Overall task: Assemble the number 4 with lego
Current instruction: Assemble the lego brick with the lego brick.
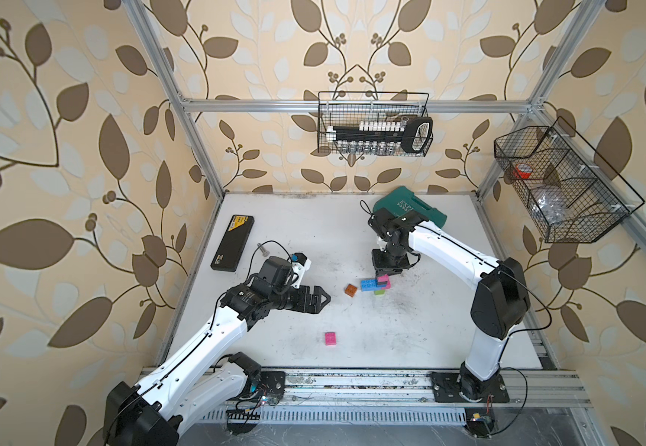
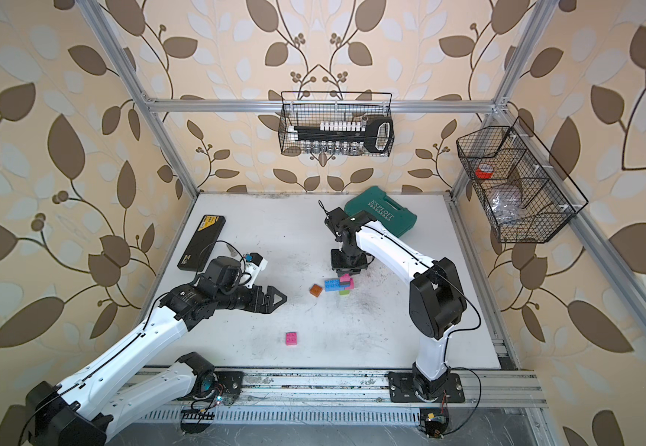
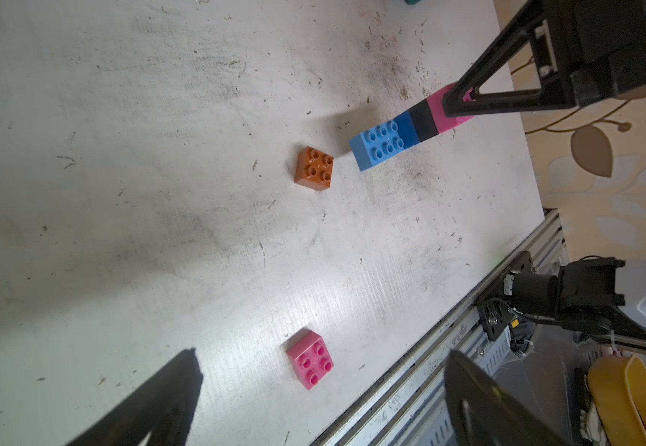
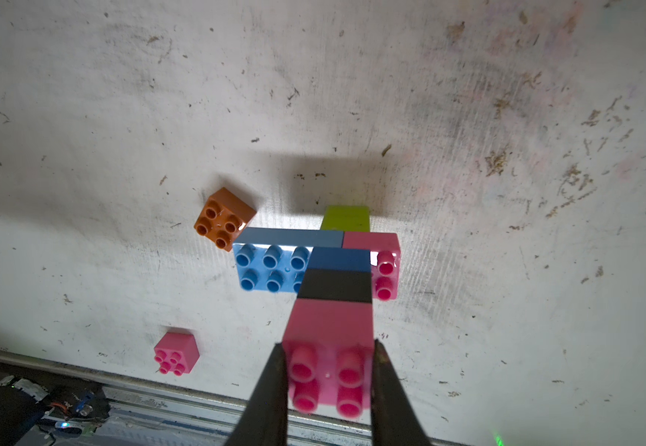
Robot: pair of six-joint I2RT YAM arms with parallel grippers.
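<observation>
The right gripper [image 4: 330,370] is clamped by its slim black fingers on the smooth sides of a glossy pink brick [image 4: 327,320]. This brick tops a square column of pink, black and dark blue plastic seated on the round studs of the long blue brick [image 4: 271,266]. A second pink brick [image 4: 387,270] butts against one end of the long blue brick, with a lime green block [image 4: 346,218] just beside that joint. A square orange brick [image 4: 223,220] lies studs up just beside the other end. A loose pink brick [image 4: 176,353] lies well apart on the scuffed white tabletop [image 4: 468,116]. The left gripper [image 1: 323,299] is held wide apart and empty, well apart from the long blue brick
</observation>
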